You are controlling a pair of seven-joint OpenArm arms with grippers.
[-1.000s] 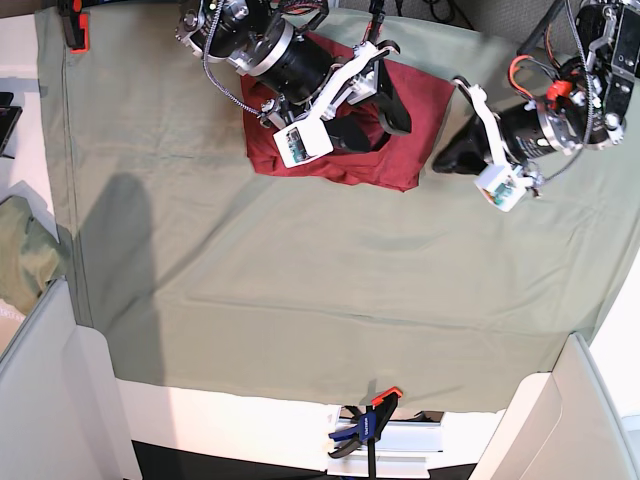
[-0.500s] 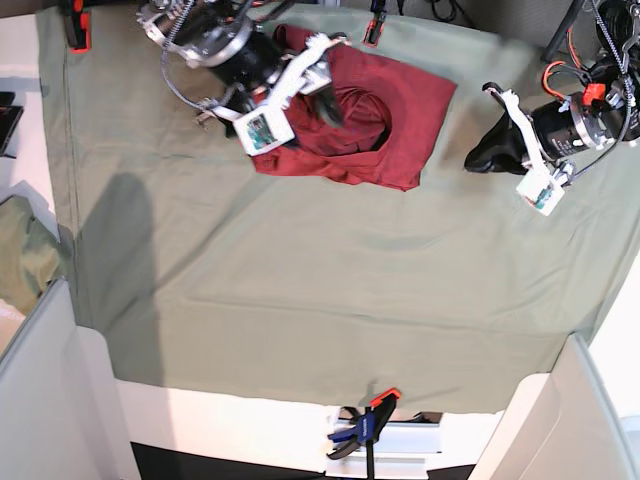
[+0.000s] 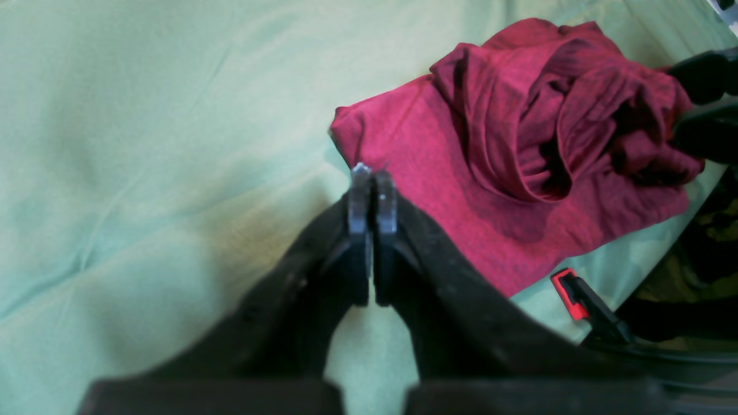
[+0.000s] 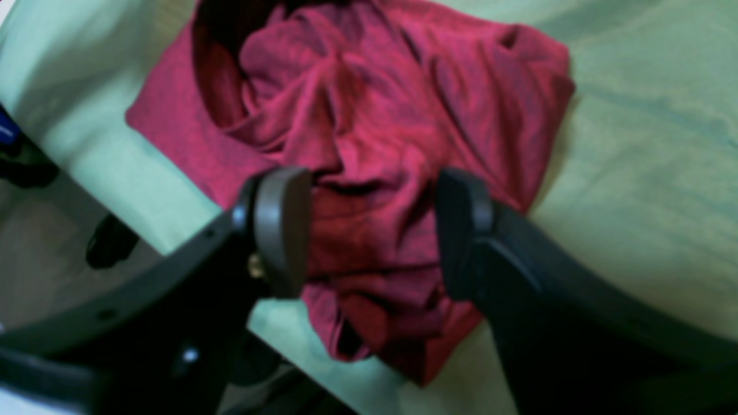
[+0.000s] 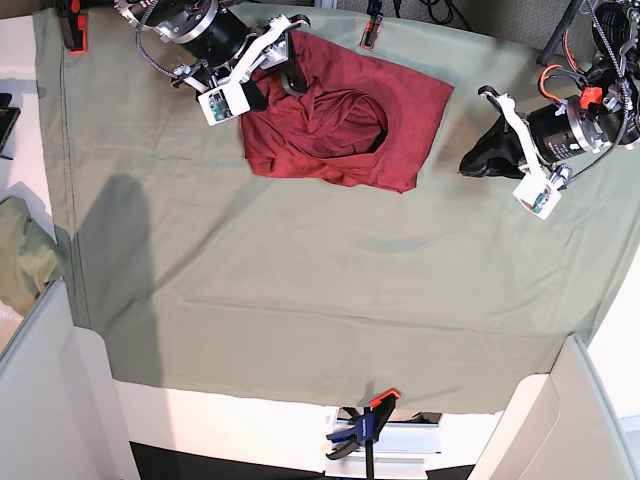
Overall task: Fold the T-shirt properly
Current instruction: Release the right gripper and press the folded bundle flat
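The table [image 5: 300, 290] is draped in a pale green cloth [image 5: 330, 300] that fills most of the base view, creased in long shallow lines, with no print or writing legible on it.

The T-shirt [image 5: 340, 115] lies bunched at the cloth's far edge, a dark red heap with no logo, label or lettering to be seen. In the base view its long axis runs side to side between the two arms; its near edge is fairly straight, while the middle is rumpled into a deep, dark hollow of folds. Which end is collar or hem cannot be told.

The right arm's jaws [image 4: 372, 230] stand wide apart, nothing between them, hovering over the shirt's crumpled end, so that red fabric shows in the gap and beyond both tips in the right wrist view. In the base view this gripper sits at the shirt's left corner.

The left arm's jaws [image 3: 372, 230] are pressed together and hold nothing. The shirt's flat corner lies just past their tips and off to one side in the left wrist view; in the base view the gripper is clear of the shirt, over bare cloth.

A red-handled clamp [image 5: 370, 32] grips the cloth edge just behind the shirt, another [image 5: 72, 28] at the far corner. A blue and orange clamp [image 5: 365, 425] sits at the near edge.
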